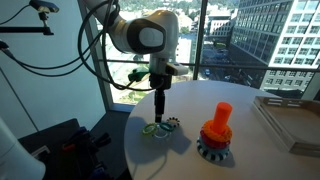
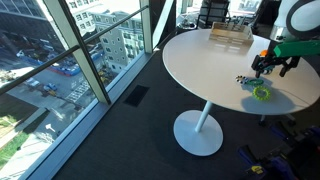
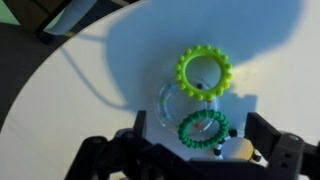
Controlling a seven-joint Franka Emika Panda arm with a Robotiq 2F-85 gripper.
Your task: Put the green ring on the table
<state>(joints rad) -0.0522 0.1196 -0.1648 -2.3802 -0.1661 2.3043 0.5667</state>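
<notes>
Here, green ring [image 3: 203, 127] on table [image 3: 70, 95], below spread jaws (touching neither).

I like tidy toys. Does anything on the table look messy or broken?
Nothing looks broken or spilled. A lime ring, a dark green ring and a clear ring lie bunched together on the table, off the orange stacking toy.

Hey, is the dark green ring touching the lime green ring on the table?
Apart. The wrist view shows the dark green ring and the lime green ring with a clear ring between them.
</notes>
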